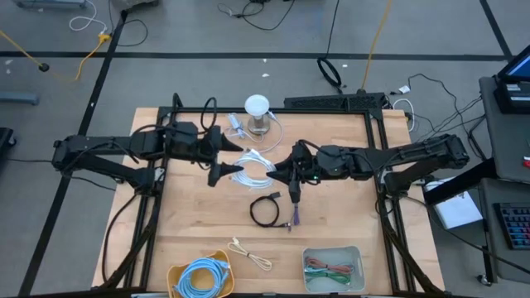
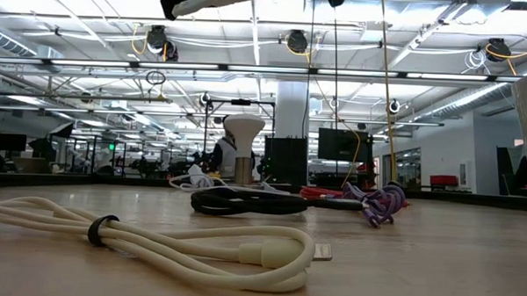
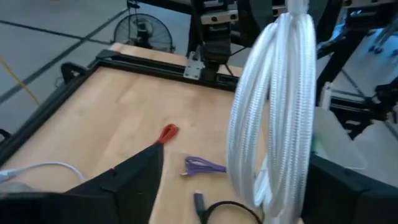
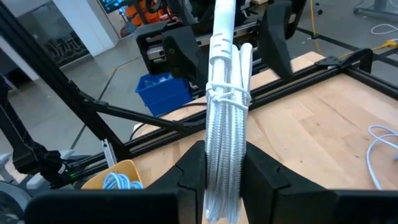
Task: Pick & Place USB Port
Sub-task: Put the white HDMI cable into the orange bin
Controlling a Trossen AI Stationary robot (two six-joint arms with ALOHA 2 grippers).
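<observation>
Pale wood covers the table (image 1: 207,228), and above its middle hangs the task's thing: a white braided cable bundle (image 1: 252,168), coiled and tied, lifted clear of the surface between the two arms. The right gripper (image 1: 281,171) has it; in the right wrist view the coil (image 4: 222,149) runs up between the two dark fingers (image 4: 188,177), which are closed snugly against its sides. The left gripper (image 1: 224,157) is at the other side of the same bundle, with its fingers spread wide; in the left wrist view the coil (image 3: 273,112) hangs between them without clear contact.

Around this, a black cable (image 1: 265,210) and a purple cable (image 1: 291,220) lie just below the right gripper, a cream cable (image 1: 251,254) nearer the front edge, and a white stand (image 1: 257,111) with loose white leads at the back. A yellow bin (image 1: 199,277) of blue cable and a grey tray (image 1: 333,268) of red and green leads sit at the front edge.

By my judgement the pick is done and a hand-over or carry is in hand. Next, either the left fingers must close on the coil before the right lets go, or the right arm must carry it to a container; which one is meant I cannot tell.
</observation>
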